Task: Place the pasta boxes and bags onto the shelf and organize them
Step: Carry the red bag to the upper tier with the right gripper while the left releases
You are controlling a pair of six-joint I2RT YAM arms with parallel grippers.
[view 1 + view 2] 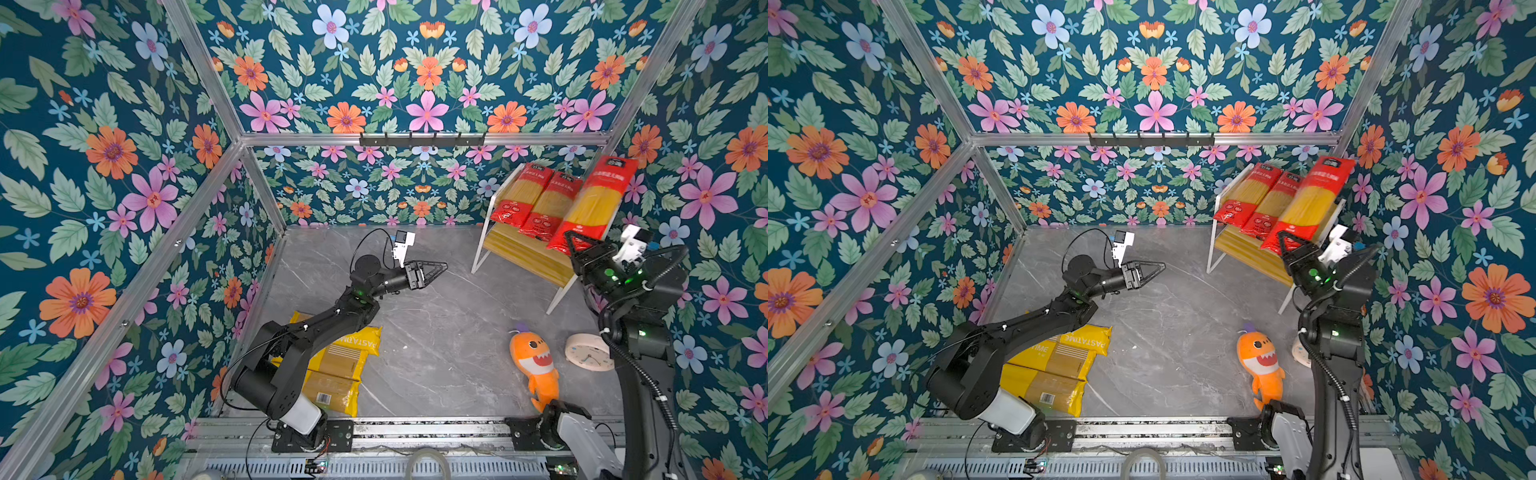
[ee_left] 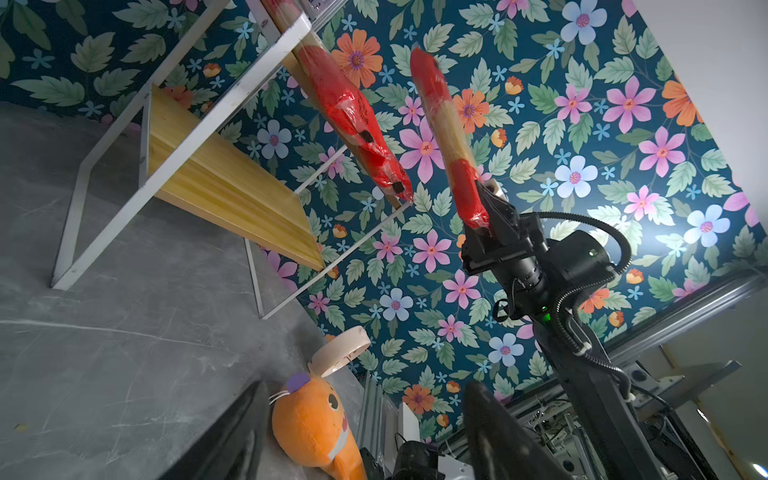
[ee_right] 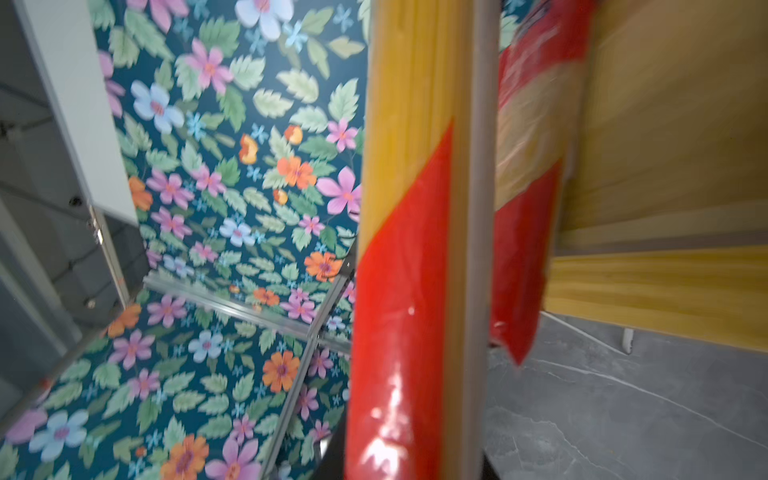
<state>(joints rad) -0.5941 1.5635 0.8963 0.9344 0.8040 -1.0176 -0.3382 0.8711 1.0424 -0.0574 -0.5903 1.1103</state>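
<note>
1. The right gripper (image 1: pixel 578 245) is clamped on the lower red end of the held red pack (image 1: pixel 594 203), a long, narrow, glossy film bag with a clear middle that shows pale yellow spaghetti strands.
2. The held pack's long axis rises steeply from the jaws toward the table's back right corner, roughly parallel to the packs on the rack. It hangs over the right end of the shelf (image 1: pixel 519 253). Whether it touches the frame cannot be told.
3. The shelf stands at the back right of the table (image 1: pixel 436 353). It has two slanted boards of light, grained wood in a thin white metal frame.
4. Two red packs (image 1: pixel 521 195) lie side by side on the upper board. Their long axes run down the slope, and their lower red ends point toward the table's front.
5. Three yellow packs (image 1: pixel 1059 361), matte and flat, lie side by side at the front left corner, partly under the left arm. Their long axes run roughly left to right.
6. The left gripper (image 1: pixel 434 272) hangs over the middle of the grey marbled table and points toward the shelf. Its black fingers are apart with nothing between them.
</note>
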